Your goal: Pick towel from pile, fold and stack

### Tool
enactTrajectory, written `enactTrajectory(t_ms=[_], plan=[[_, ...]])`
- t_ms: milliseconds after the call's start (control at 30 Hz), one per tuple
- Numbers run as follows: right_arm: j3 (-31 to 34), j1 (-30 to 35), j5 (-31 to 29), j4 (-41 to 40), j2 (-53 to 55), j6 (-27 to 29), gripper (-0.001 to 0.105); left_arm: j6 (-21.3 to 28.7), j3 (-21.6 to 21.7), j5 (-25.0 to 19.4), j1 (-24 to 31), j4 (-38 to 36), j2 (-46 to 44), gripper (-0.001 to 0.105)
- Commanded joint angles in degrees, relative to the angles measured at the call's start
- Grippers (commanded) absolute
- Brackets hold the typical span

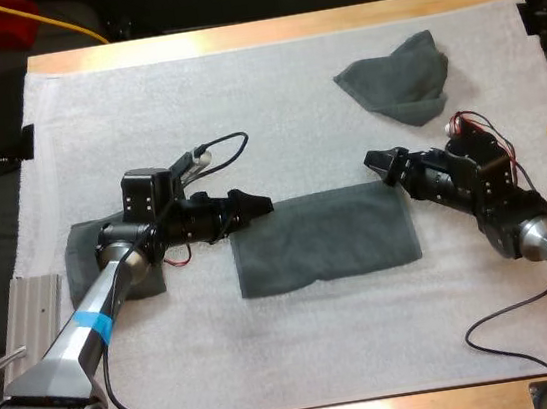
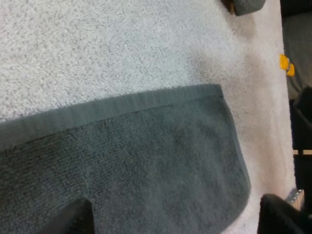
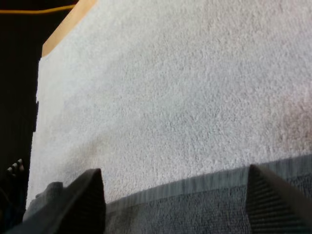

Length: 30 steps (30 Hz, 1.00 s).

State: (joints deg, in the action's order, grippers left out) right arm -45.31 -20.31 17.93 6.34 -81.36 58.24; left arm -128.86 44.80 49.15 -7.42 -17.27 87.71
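Left tool (image 1: 259, 205) open, empty, at left edge of flat towel (image 1: 323, 238). Right tool (image 1: 375, 162) open, empty, near its far corner. Fold looks partial. Crumpled towel (image 1: 396, 80) untouched, folded towel (image 1: 81, 260) under left arm.

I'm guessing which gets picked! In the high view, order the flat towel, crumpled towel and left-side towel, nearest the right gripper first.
1. Flat towel, in the middle, right by the right gripper.
2. Crumpled towel, toward the far edge.
3. Left-side towel, partly under the left arm.
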Motion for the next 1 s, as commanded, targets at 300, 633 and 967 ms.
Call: enactTrajectory(t_ms=[300,633,967], plan=[[-0.36,0.21,7.29,-0.19,0.11,0.16,0.061,-0.31,0.35,8.65,0.04,0.36,-1.04,0.066],[-0.36,0.21,6.56,-12.20,5.03,5.06,0.061,4.15,0.35,6.16,0.04,-6.11,-11.04,0.066],[-0.36,0.21,3.88,-24.14,14.32,11.47,0.061,13.37,0.35,-3.37,0.04,-24.05,-22.11,0.066]])
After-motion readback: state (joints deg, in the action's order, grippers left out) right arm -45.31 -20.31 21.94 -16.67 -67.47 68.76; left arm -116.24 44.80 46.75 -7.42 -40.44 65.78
